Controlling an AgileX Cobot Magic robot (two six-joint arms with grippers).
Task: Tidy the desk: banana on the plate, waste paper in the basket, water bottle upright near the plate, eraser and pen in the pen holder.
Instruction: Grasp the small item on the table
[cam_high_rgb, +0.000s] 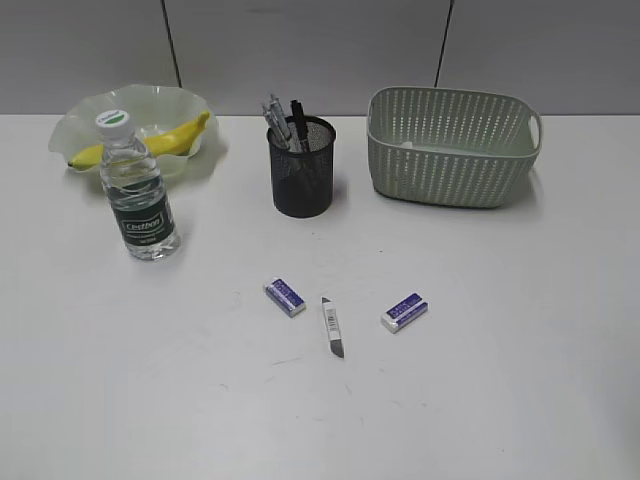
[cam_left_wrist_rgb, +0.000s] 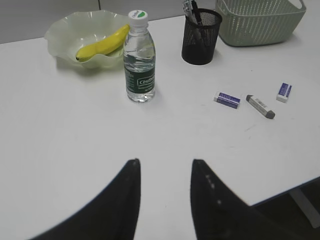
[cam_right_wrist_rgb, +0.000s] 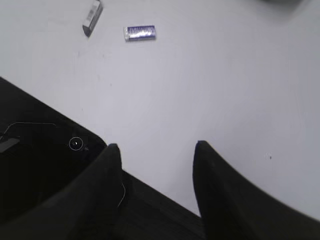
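The banana (cam_high_rgb: 150, 143) already lies in the plate (cam_high_rgb: 80, 112) at the upper left of the exterior view. The water bottle (cam_high_rgb: 138, 190) stands upright just in front of the plate, and pens already stick out of the pen holder (cam_high_rgb: 302, 167) at upper centre. The basket (cam_high_rgb: 452, 146) sits at the upper right; whether the waste paper is inside it cannot be told from these views.

What remains loose lies on the desk (cam_high_rgb: 500, 380) at centre frame: a left eraser (cam_high_rgb: 284, 296), a right eraser (cam_high_rgb: 404, 311), and between them a short grey stick-like item (cam_high_rgb: 332, 327), pen or eraser stick, too small to tell. So the step in hand appears to be gathering these for the pen holder.

The left gripper (cam_left_wrist_rgb: 164, 172) hangs over bare desk at the bottom of its wrist view, jaws spread and empty. The right gripper (cam_right_wrist_rgb: 157, 152) hangs over the desk's near edge, likewise spread and holding nothing.

The next move likely calls for one arm to reach to centre frame, descend over one small item and close on it.
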